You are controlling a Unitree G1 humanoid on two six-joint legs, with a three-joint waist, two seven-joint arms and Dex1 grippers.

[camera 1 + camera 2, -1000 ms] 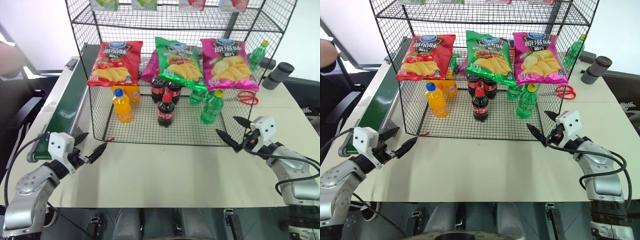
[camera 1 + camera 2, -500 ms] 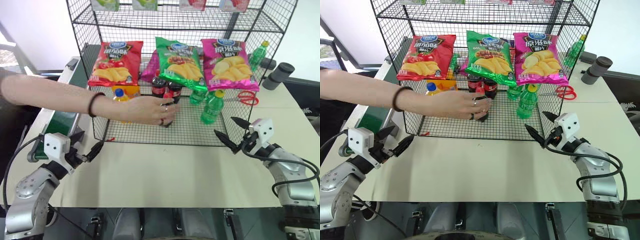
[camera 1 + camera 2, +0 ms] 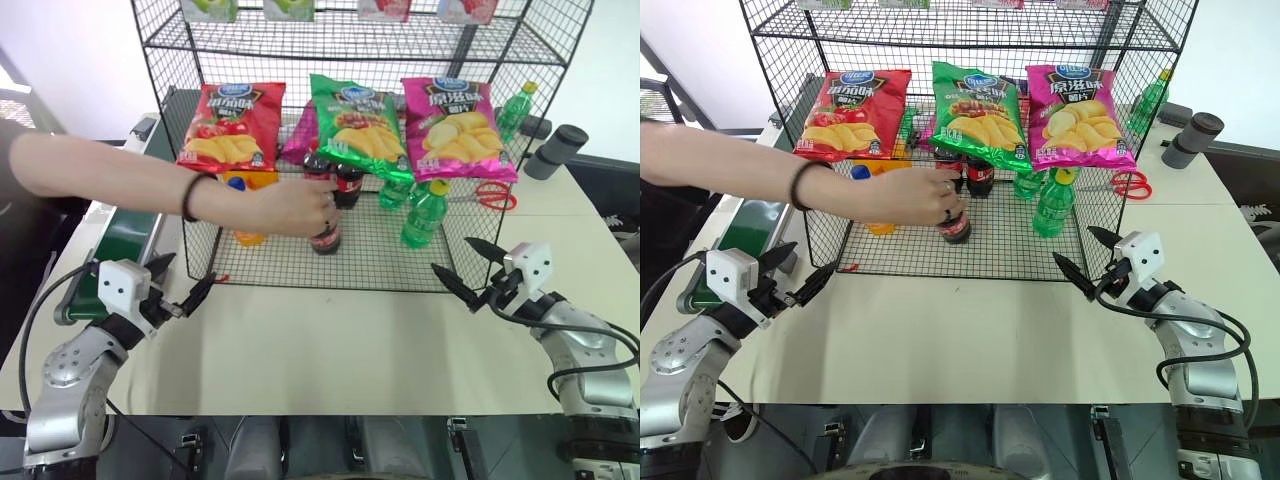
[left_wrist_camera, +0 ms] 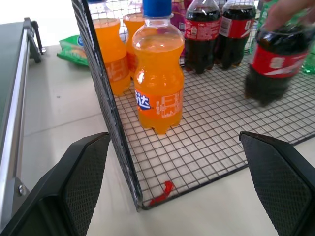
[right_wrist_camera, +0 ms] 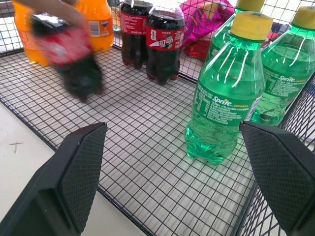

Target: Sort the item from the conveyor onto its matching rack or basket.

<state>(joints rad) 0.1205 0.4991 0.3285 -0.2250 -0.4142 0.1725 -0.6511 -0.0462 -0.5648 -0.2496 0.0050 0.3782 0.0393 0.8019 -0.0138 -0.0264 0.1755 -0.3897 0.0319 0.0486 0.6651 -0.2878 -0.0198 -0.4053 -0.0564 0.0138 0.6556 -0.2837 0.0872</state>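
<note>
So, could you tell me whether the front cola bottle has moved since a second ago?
Yes: a person's hand has lifted the cola bottle off the rack floor, towards the orange soda bottle.

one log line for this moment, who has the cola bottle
cola bottle: lifted in person's hand inside rack | left gripper: jaws open, empty | right gripper: jaws open, empty | conveyor: no item seen

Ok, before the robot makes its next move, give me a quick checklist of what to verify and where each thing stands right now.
1. Person's hand out of the rack: not ok, it grips a cola bottle there.
2. Left claw open and empty: ok.
3. Right claw open and empty: ok.
4. Both claws outside the rack: ok, over the table.
5. Item waiting on the conveyor: none seen, the arm covers part of the belt.
</note>
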